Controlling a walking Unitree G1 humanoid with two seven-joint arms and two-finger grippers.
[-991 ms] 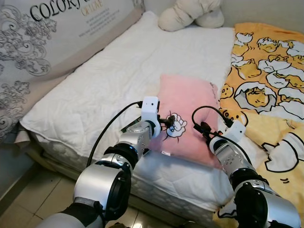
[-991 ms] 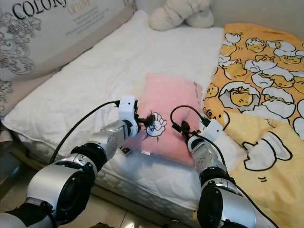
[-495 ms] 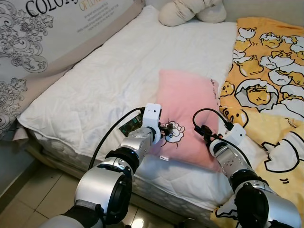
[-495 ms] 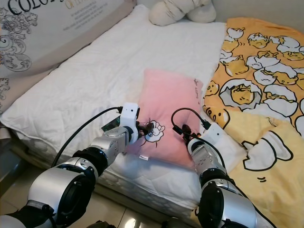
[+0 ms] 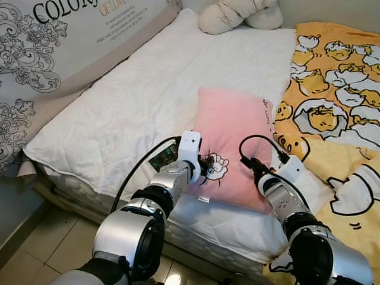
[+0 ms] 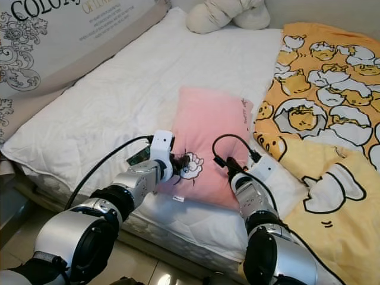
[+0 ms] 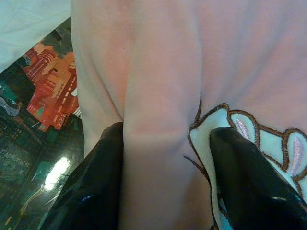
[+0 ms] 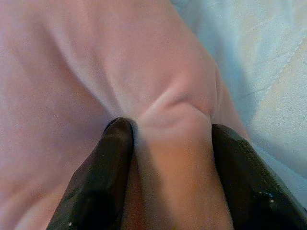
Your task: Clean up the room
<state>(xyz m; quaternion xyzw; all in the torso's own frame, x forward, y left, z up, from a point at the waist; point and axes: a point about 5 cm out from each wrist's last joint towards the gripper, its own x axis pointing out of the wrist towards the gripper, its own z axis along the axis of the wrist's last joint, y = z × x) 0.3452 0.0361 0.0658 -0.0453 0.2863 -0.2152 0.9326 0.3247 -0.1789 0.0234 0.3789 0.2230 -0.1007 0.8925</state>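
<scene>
Pillow point(image 5: 230, 139) lies on the white bed point(image 5: 136, 101), near its front edge. Left gripper point(image 7: 165, 179) and right gripper point(image 8: 165, 175) each pinch a fold of it. It has stayed in place on the bed.

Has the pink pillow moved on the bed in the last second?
No. The pink pillow, pinched by both grippers, has stayed in place.

The near edge of the pink pillow point(image 5: 228, 142) is mostly in view between both arms. The yellow patterned blanket point(image 5: 338, 89) is cut off at the right edge — the cream plush point(image 6: 225, 15) at the top. The headboard lettering point(image 5: 65, 12) is partly cropped.
</scene>
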